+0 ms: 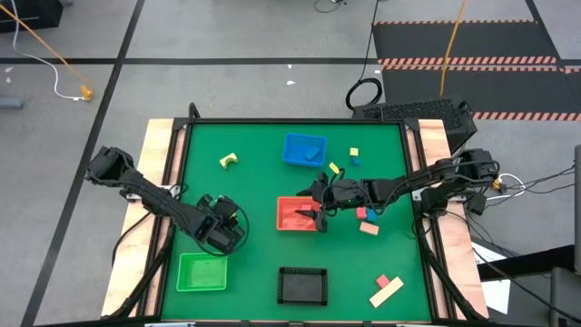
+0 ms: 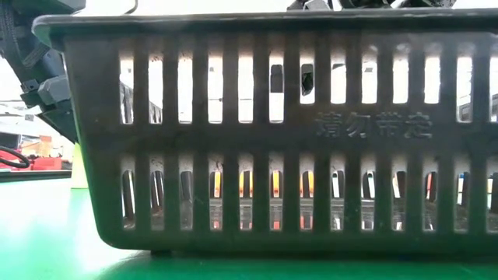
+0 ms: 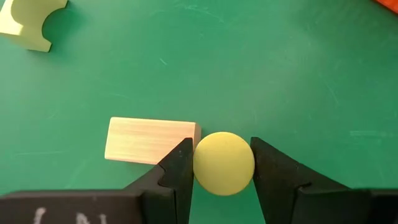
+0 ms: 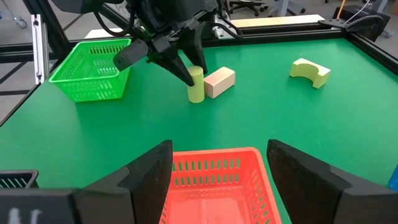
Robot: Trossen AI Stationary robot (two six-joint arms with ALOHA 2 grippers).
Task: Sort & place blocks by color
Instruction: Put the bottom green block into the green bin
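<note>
A yellow cylinder block (image 3: 224,163) stands upright on the green mat, with my left gripper (image 3: 222,171) shut on it near the table's left side, close to the green bin (image 1: 202,272). A tan block (image 3: 151,140) lies flat right beside the cylinder. Farther off, a yellow arch block (image 4: 311,70) rests on the mat. My right gripper (image 4: 217,168) hangs open over the red bin (image 4: 214,186) at the table's middle, with nothing between its fingers. My left gripper pinches the yellow cylinder's round side near its top (image 4: 195,73) between its two fingers (image 3: 177,168). The fingers come slanting down from above. The cylinder stands upright with its bottom end (image 4: 196,98) on the mat.
A blue bin (image 1: 304,150) holding a blue block sits at the far middle, and a black bin (image 1: 302,285) at the near middle. Yellow, blue, pink and tan blocks (image 1: 369,228) lie scattered on the right half of the mat.
</note>
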